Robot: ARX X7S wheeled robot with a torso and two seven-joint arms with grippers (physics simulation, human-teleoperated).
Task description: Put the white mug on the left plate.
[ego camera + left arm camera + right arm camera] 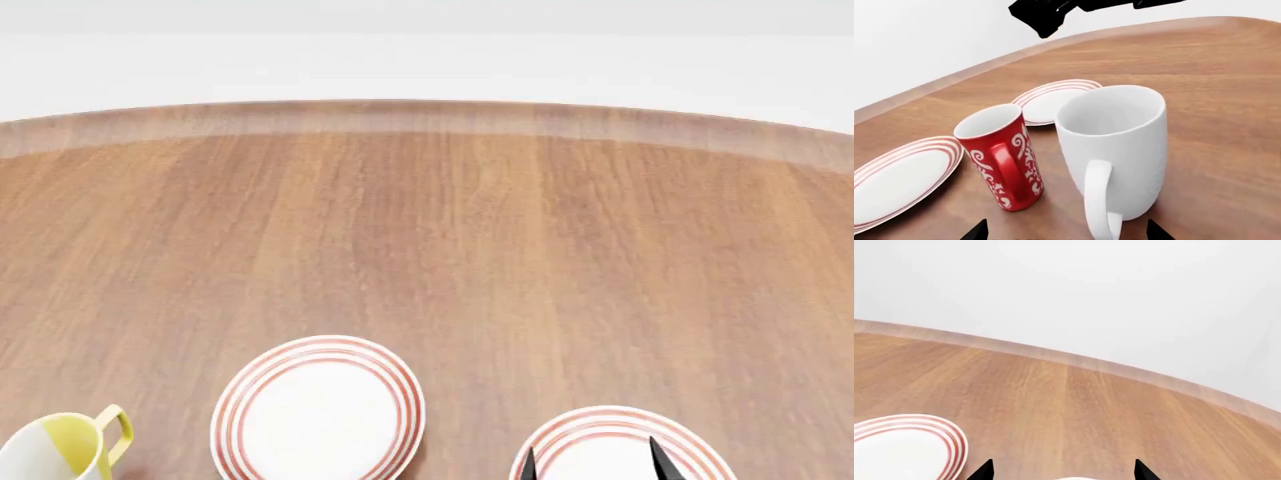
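The white mug (1121, 145) stands upright on the wooden table, its loop handle (1098, 200) turned toward my left gripper (1066, 233). That gripper is open and empty, its jaws wide apart just short of the handle. The left plate (318, 412), white with red rings, lies on the table near the front edge. It also shows in the left wrist view (894, 180) and the right wrist view (901, 447). My right gripper (594, 462) is open and empty, hovering over the right plate (587, 432). The white mug and the left gripper are out of the head view.
A red mug with white swirls (1002, 156) stands close beside the white mug, between it and the nearer plate. A white-and-yellow mug (54, 448) stands left of the left plate. The second plate (1054, 100) lies beyond the mugs. The right arm (1054, 12) shows dark above it.
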